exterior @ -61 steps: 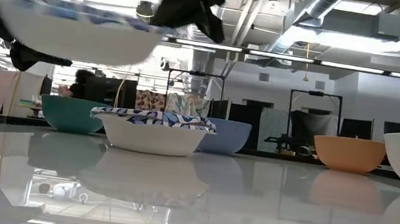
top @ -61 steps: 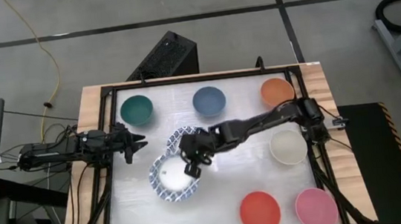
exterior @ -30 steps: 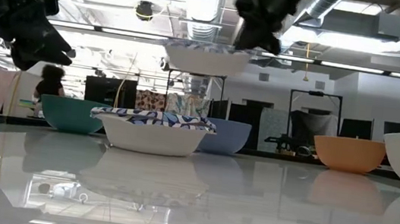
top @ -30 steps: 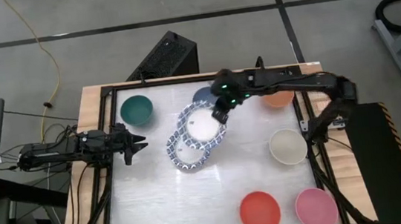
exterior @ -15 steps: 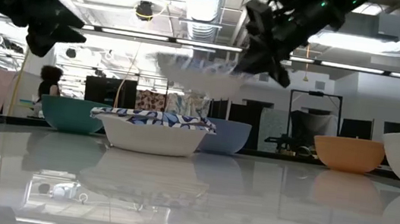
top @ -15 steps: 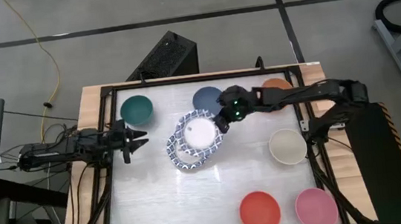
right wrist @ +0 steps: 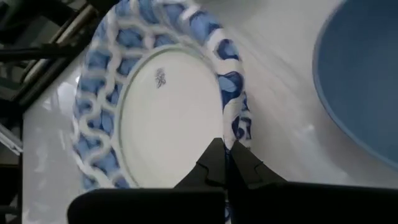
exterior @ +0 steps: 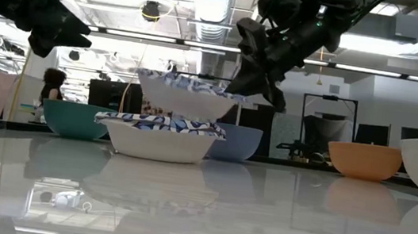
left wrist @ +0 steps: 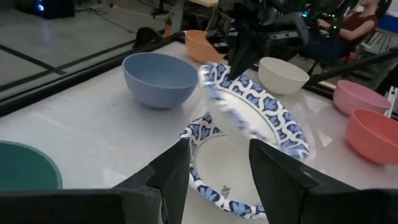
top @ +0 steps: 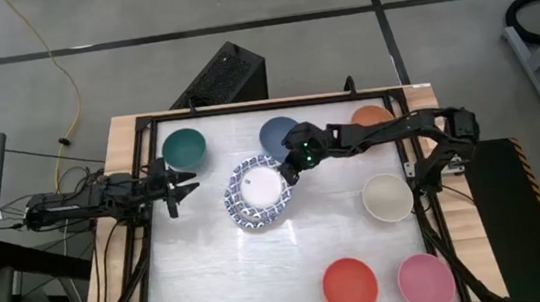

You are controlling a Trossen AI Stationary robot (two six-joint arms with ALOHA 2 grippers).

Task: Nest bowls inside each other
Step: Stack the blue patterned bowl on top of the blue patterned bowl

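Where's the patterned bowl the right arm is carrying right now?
In the high view the held patterned bowl hangs mid-table, pinched at its rim by the right gripper, just above the other patterned bowl and near the blue bowl.

- a black box [top: 225,75] sat on the floor behind the table
- yellow cable [top: 58,68] trailed nearby
- someone [exterior: 53,86], I think, stood way back

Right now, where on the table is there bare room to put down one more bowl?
The front left of the table is bare, bordered by the patterned bowls and the red bowl. A smaller patch lies between the patterned bowls, the cream bowl and the red bowl. The back row is crowded: green bowl, blue bowl, orange bowl.
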